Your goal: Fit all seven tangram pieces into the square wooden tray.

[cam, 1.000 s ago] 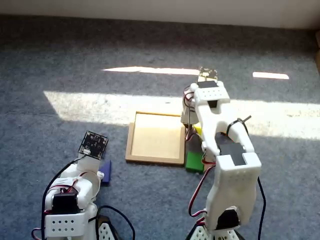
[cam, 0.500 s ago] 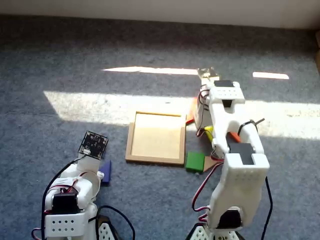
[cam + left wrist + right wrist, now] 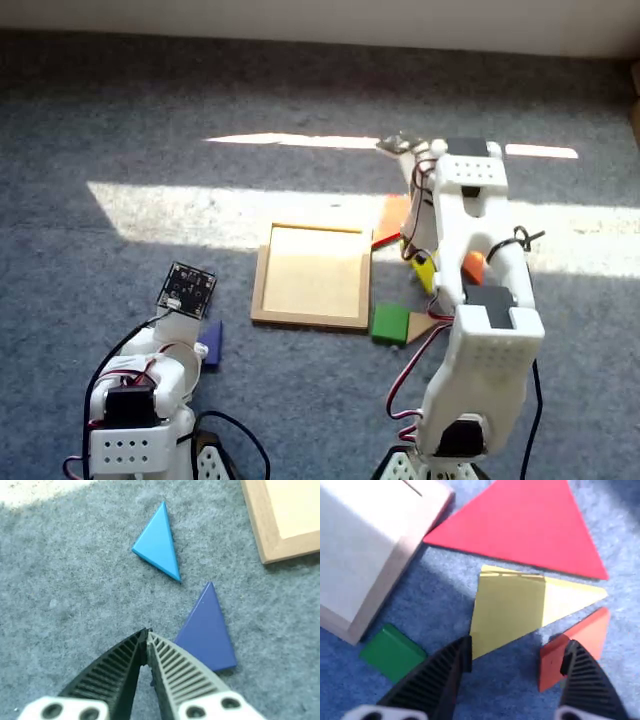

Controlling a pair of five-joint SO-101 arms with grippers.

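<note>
Pale square wooden tray (image 3: pixel 311 320): smooth, matt grain. Blue-grey carpet (image 3: pixel 120 100): rough cloth (short fuzzy pile). Red triangular piece (image 3: pixel 520 525): smooth, matt.

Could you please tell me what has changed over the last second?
The right arm swung rightward, away from the tray, uncovering the red triangle, yellow triangle and orange piece. The right gripper is open, holding nothing. The left arm, tray and green square stayed put.
</note>
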